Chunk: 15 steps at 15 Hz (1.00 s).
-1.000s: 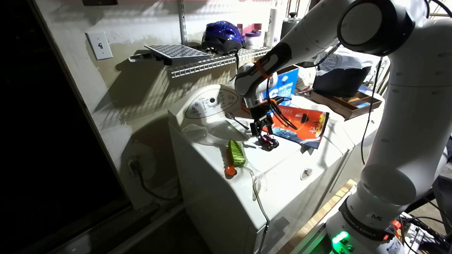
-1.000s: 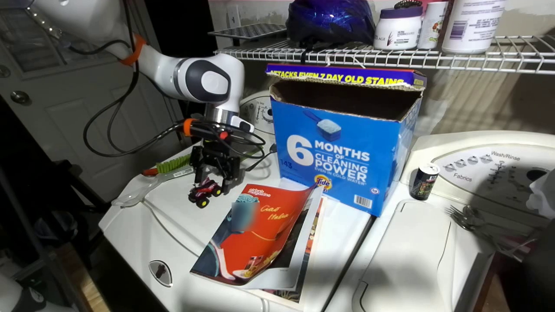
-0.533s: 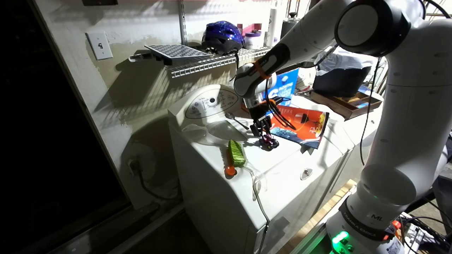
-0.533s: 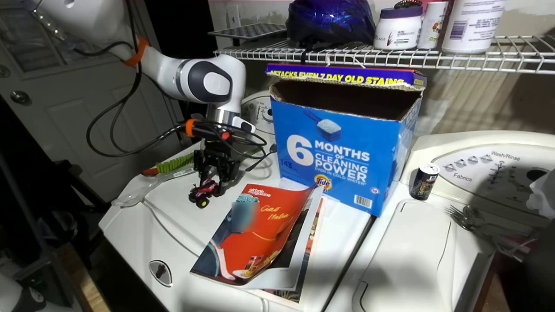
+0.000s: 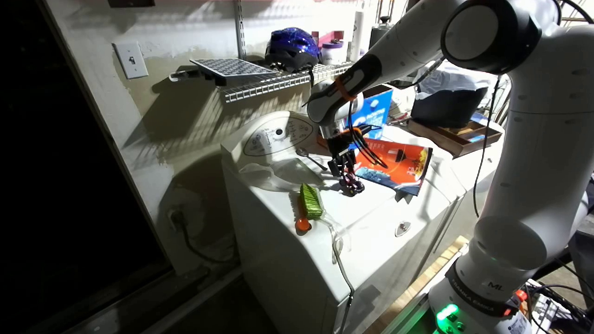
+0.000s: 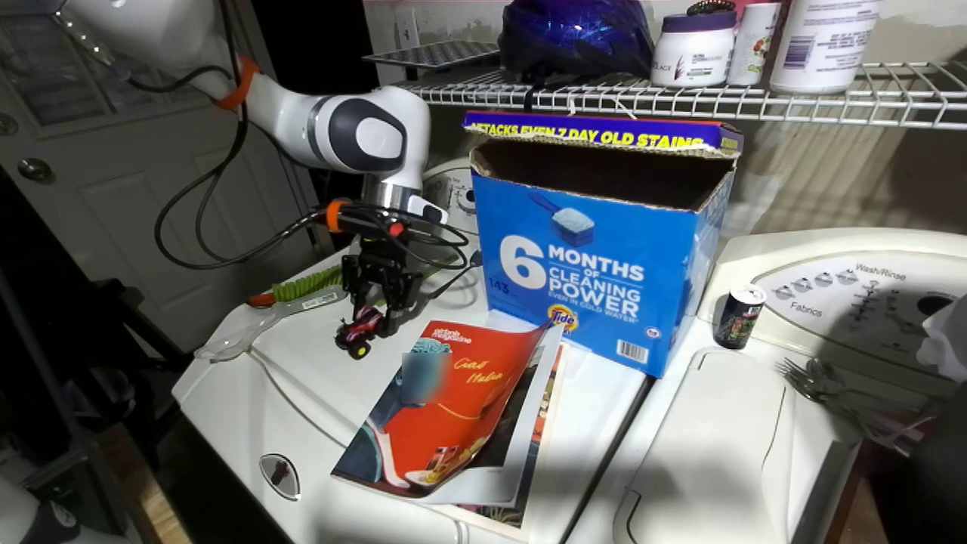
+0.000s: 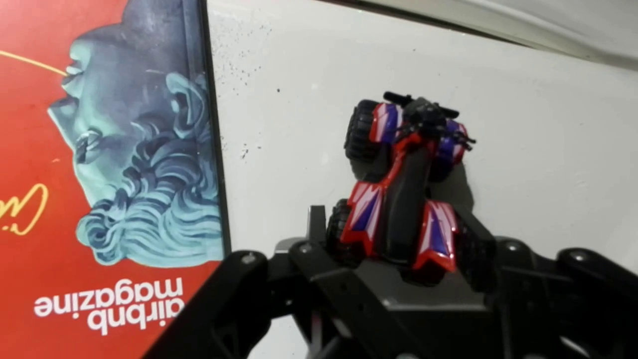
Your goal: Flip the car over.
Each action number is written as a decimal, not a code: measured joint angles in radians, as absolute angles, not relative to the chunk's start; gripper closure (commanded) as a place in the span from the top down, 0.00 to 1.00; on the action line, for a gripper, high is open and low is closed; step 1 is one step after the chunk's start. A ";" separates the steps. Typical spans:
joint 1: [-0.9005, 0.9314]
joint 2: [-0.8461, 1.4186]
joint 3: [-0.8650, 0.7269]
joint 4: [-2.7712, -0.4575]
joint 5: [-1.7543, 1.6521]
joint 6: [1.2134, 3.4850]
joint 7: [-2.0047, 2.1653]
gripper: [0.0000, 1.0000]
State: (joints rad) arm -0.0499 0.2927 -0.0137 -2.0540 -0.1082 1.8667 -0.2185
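The car is a small toy quad bike with red, white and purple fenders, a black seat and black tyres. In the wrist view the car (image 7: 406, 199) points away from me, wheels down, with its handlebar at the far end. My gripper (image 7: 396, 223) is shut on its rear end, one finger (image 7: 316, 222) against the left rear wheel and the opposite one at the right rear wheel. In both exterior views the car (image 6: 361, 331) hangs at the fingertips, at or just above the white washer top (image 6: 302, 393). Whether its front wheels touch the surface I cannot tell.
An orange-red magazine (image 6: 461, 400) lies beside the car, and a tall blue detergent box (image 6: 589, 249) stands behind it. A green brush (image 5: 311, 202) and a small orange piece (image 5: 302, 225) lie on the opposite side. A wire shelf (image 5: 287, 81) juts from the wall above.
The jaws have come together from wide apart onto the car's rear wheels. Since half a second ago, gripper and car have shifted slightly together.
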 measured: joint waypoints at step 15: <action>-0.046 0.204 -0.010 -2.060 -0.109 1.844 -0.271 0.37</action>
State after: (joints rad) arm -0.0458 0.2045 -0.0101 -2.0600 -0.1088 1.8436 -0.2710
